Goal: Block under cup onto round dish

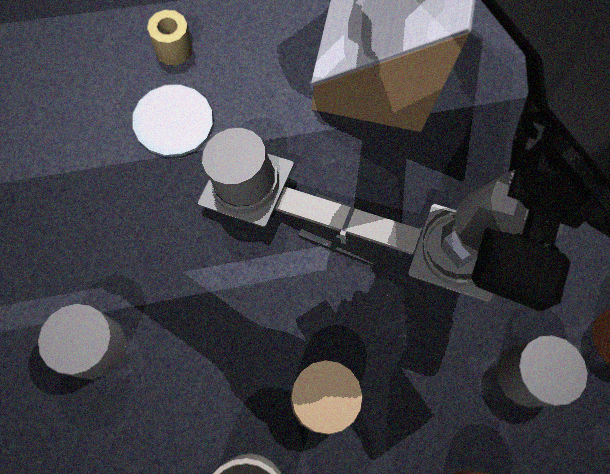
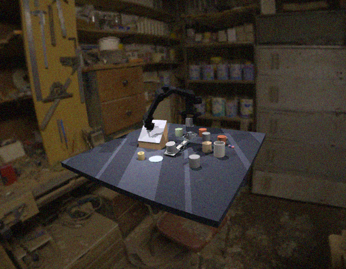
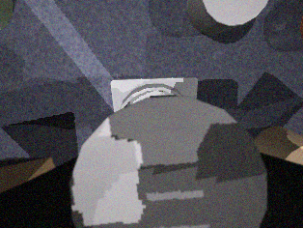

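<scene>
The fingers [image 1: 522, 267] [image 2: 190, 114] clamp the raised grey cylindrical cup [image 1: 491, 209] [image 2: 189, 121] [image 3: 169, 164], above the balance's right-hand plate [image 1: 476, 289] [image 2: 193, 134] [image 3: 189, 87] in the top view.

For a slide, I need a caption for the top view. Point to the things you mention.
A grey cup [image 1: 238, 163] [image 2: 171, 147] stands on one end of a small balance [image 1: 315, 206] [image 2: 181, 145], beside a round white dish [image 1: 172, 119] [image 2: 155, 159].
</scene>
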Controlling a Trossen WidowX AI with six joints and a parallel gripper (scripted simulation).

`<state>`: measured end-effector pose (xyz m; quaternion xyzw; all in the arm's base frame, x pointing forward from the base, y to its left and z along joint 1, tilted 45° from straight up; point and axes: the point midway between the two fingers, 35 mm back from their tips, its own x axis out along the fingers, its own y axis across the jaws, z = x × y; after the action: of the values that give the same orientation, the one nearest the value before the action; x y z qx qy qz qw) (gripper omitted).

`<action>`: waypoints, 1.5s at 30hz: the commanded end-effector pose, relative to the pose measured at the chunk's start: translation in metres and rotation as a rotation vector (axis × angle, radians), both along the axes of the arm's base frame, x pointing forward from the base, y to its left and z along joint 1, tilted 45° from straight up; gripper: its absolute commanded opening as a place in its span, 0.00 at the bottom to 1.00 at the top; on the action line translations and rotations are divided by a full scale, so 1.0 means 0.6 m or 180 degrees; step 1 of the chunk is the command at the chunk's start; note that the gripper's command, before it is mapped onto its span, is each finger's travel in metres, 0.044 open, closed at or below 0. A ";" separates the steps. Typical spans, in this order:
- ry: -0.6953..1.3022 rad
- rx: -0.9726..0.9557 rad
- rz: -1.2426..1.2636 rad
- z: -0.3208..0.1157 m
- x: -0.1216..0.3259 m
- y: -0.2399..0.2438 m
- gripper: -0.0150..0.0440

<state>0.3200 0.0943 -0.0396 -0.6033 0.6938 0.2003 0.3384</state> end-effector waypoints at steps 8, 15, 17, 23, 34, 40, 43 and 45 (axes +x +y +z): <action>-0.0002 0.0002 0.0014 0.000 0.000 0.002 0.25; -0.0002 0.0002 0.0014 0.000 0.000 0.002 0.25; -0.0002 0.0002 0.0014 0.000 0.000 0.002 0.25; -0.0002 0.0002 0.0014 0.000 0.000 0.002 0.25; -0.0002 0.0002 0.0014 0.000 0.000 0.002 0.25; -0.0013 0.0014 0.0016 -0.047 -0.014 0.012 0.25; -0.0019 0.0022 0.0017 -0.078 -0.025 0.017 0.25; -0.0023 0.0027 0.0018 -0.099 -0.033 0.020 0.25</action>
<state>0.3101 0.1006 -0.0771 -0.6040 0.6919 0.1998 0.3414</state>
